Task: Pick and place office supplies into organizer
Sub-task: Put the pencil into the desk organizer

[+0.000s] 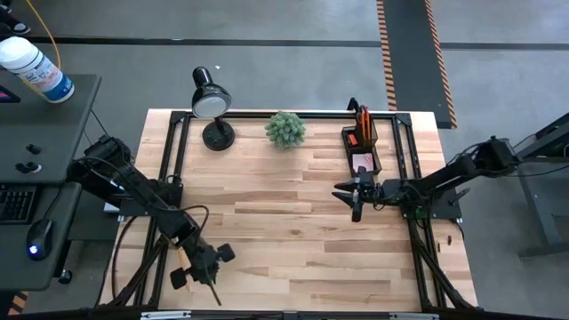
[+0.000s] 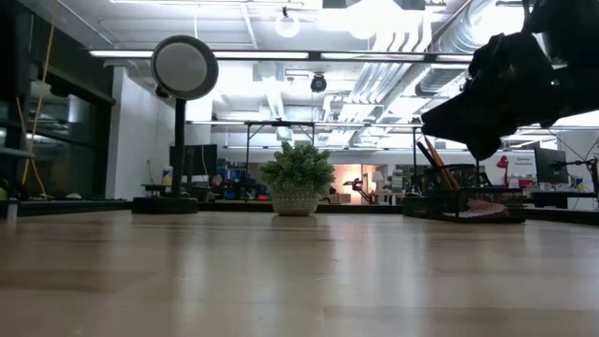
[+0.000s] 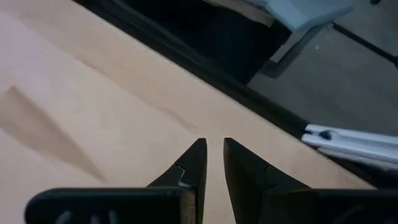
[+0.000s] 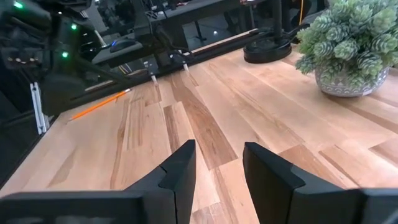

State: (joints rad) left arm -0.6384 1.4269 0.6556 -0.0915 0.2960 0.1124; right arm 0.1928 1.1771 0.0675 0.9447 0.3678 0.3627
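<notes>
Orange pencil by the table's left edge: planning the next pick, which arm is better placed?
Probably left: the orange pencil lies on the left arm's side, where the left gripper hovers empty; the right gripper sits across the table beside the organizer.

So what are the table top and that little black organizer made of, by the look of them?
The table top looks like wood, pale planks with visible grain and darker streaks, and a smooth, slightly glossy finish. The organizer seems to be black wire or mesh, probably metal; in the low view you can see through its sides, but plastic cannot be ruled out.
</notes>
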